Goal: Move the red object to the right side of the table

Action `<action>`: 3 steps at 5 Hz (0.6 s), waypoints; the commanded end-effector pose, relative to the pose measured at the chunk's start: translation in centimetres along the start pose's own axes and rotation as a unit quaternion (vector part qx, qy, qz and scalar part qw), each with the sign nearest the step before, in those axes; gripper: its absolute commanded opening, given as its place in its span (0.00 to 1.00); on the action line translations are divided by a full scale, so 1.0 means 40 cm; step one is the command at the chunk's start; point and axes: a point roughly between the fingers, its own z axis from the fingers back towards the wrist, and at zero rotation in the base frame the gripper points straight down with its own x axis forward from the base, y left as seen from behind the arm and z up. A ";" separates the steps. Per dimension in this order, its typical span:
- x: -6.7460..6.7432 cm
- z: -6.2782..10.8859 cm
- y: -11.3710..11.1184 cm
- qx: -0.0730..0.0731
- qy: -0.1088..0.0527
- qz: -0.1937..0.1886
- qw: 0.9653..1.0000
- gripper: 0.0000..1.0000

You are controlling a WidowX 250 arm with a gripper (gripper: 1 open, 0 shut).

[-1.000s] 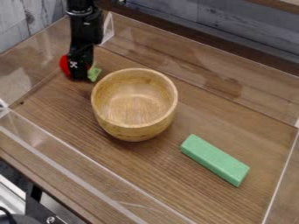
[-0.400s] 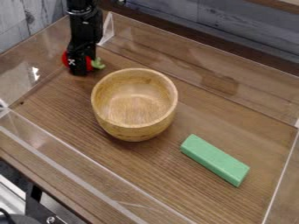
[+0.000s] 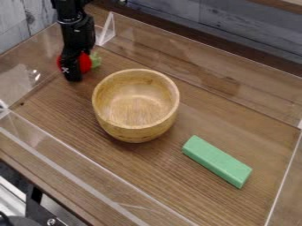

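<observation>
1. One red toy strawberry (image 3: 84, 66) is seen on the table (image 3: 124, 172), toward the upper left of the view, near the clear wall (image 3: 21, 66) w/ its see-through panel.
2. A small green bit (image 3: 94, 63) is shown at the strawberry's right edge, and the red is partly hidden by the dark tool (image 3: 78, 74).
3. The tool is held low over the strawberry, w/ its fingers apart; part of the red is seen btwn them. Whether the strawberry is touched by either finger can't be told.
4. The black arm (image 3: 72, 22) is reached in from the top edge of the view, above the strawberry.
5. A round wooden bowl (image 3: 174, 108) is placed upright just beside the strawberry, to its lower right, approx. mid-table. Its open top is faced upward, and no contact btwn bowl & strawberry is seen.
6. A flat green block (image 3: 217, 161) is laid at a slant in the lower right, apart from the bowl & well apart from the strawberry.
7. Black cables (image 3: 32, 196) are seen at the lower left, outside the table's edge.
8. Re: strawberry position, the left side of the table, as viewed, is occupied.
</observation>
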 end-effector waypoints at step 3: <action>0.052 0.201 -0.047 0.044 0.008 0.048 0.998 0.00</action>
